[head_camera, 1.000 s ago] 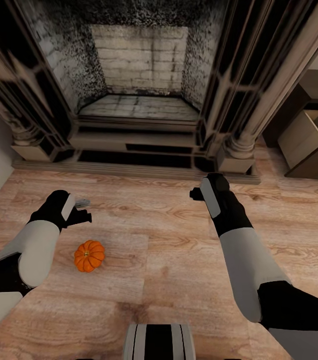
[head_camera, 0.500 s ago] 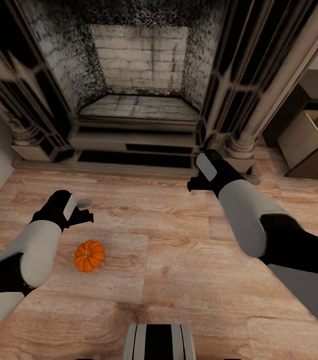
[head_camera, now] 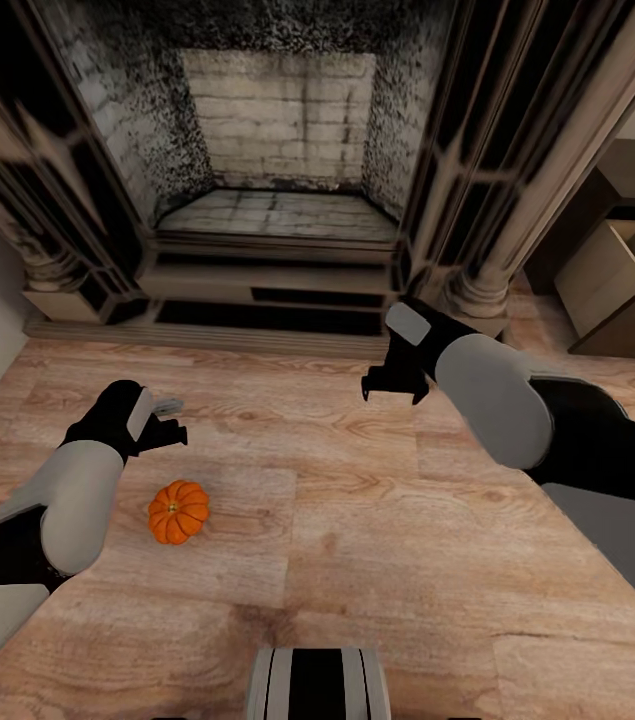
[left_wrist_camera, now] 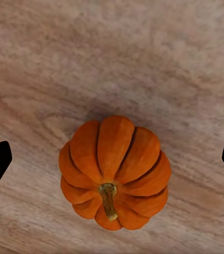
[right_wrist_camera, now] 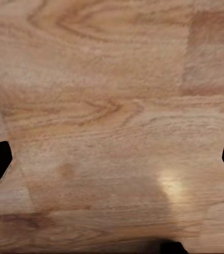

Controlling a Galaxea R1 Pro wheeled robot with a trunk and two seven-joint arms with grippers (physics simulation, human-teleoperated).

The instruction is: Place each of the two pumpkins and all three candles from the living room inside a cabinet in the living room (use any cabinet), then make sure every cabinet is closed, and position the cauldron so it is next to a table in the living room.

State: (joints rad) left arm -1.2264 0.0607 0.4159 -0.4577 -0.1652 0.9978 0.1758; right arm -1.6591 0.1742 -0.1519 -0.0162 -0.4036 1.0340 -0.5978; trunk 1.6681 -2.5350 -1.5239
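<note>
Light wood-plank floor [head_camera: 357, 520] under you, grey-black fireplace [head_camera: 277, 170] at twelve o'clock, open cabinet drawer [head_camera: 612, 270] at two, pumpkin [head_camera: 178, 511] on floor below your left jaws [head_camera: 169, 432], both jaws spread wide and empty, right jaws [head_camera: 392, 383] over bare planks.

Ribbed orange pumpkin [head_camera: 178, 512], tan wood-grain floor [head_camera: 357, 560]

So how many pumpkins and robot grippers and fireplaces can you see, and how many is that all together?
pumpkin: 1
grippers: 2, the left gripper and the right gripper
fireplace: 1
open drawers at the right edge: 1 clearly, maybe more cut off
Total: 4, not counting drawers
</note>
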